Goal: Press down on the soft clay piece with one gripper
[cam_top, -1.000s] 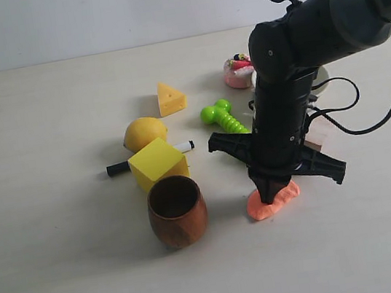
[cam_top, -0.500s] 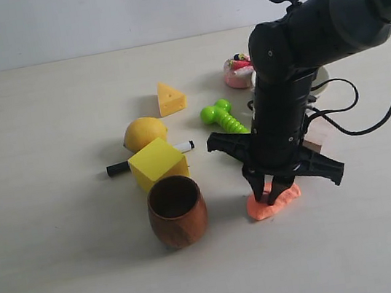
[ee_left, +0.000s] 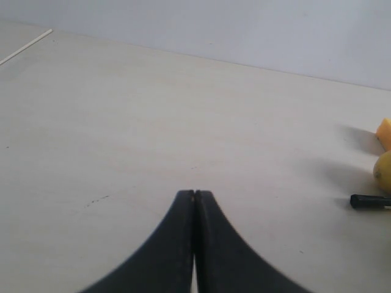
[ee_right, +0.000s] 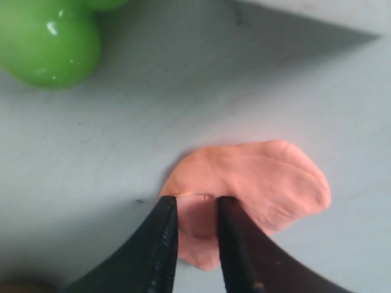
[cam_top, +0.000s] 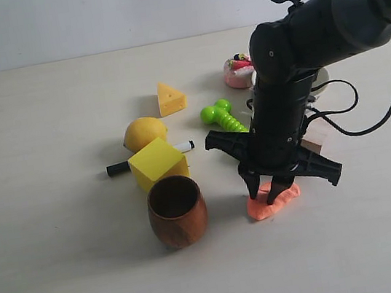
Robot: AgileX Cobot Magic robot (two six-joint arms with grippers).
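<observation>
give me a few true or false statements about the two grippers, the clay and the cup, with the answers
1. The right gripper is down at the soft clay piece. True.
2. The right gripper is fully shut. False: it is slightly open, and the right wrist view shows clay in the gap.
3. The left gripper is shut, with only bare table in front of it. True.
4. The wooden cup lies tipped on its side. False: it stands upright with its mouth facing up, apart from the clay.
</observation>
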